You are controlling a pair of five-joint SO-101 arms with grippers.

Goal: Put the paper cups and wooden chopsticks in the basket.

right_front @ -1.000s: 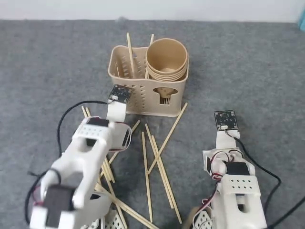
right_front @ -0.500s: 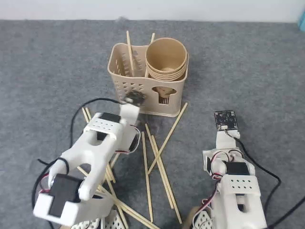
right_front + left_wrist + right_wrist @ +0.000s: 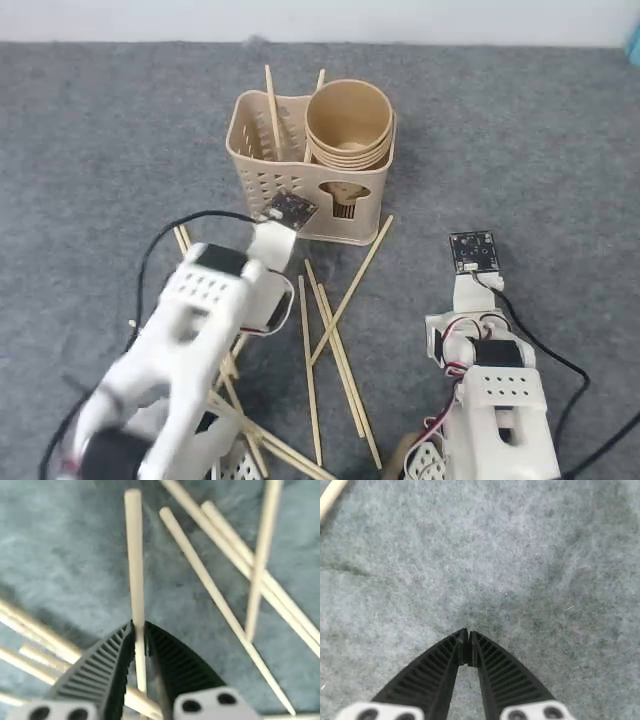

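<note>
In the left wrist view my left gripper (image 3: 139, 625) is shut on a wooden chopstick (image 3: 134, 555), which sticks out ahead of the fingers over the grey carpet. Other chopsticks (image 3: 220, 600) lie crossed beside it. In the high view the left arm (image 3: 215, 290) sits just in front of the beige basket (image 3: 262, 175). The basket holds stacked paper cups (image 3: 348, 125) and upright chopsticks (image 3: 272, 110). Several loose chopsticks (image 3: 340, 360) lie on the carpet between the arms. My right gripper (image 3: 468, 633) is shut on nothing, low over bare carpet.
The right arm (image 3: 495, 385) rests at the front right, away from the basket. More chopsticks (image 3: 230, 375) lie partly under the left arm. A chopstick tip (image 3: 331, 497) shows at the edge of the right wrist view. Open carpet lies to the far left and right.
The left arm has turned and risen a little, its wrist now near the basket's front wall. The right arm has kept still.
</note>
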